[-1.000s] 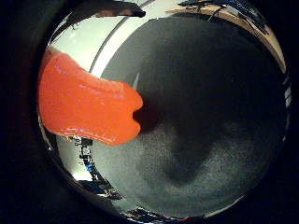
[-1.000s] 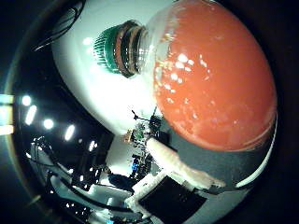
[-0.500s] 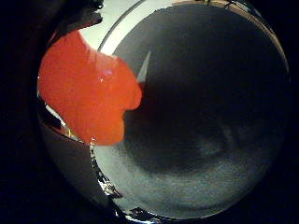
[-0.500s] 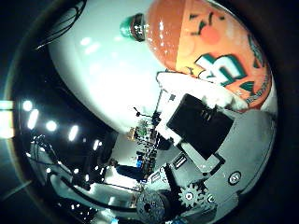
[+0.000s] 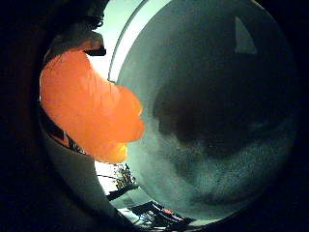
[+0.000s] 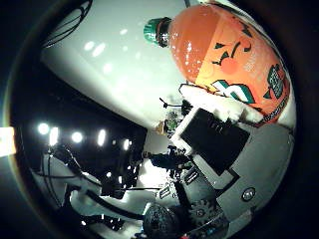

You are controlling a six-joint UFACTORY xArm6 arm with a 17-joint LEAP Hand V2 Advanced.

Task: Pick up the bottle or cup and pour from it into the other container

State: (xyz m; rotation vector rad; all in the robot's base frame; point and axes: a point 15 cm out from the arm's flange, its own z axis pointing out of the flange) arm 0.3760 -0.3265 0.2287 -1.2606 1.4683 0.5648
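We saw clear plastic bottle of orange liquid [image 6: 227, 64], green cap [image 6: 155, 31], printed label, lying close across palm. White-and-black robot hand [image 6: 219, 139]: finger pressed against bottle's labelled side, so hand was gripping bottle. In little-finger-side view we saw bottle's orange base beside round dark grey mat [image 5: 212, 121]. White wall [image 6: 114, 64] behind bottle.

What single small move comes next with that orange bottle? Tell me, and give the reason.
Probably carry the lifted orange bottle toward the receiving container. The bottle fills much of both palm views, so it is close to the palm, and a finger lies against its label. Its green cap looks still on, and no receiving container is in view yet.
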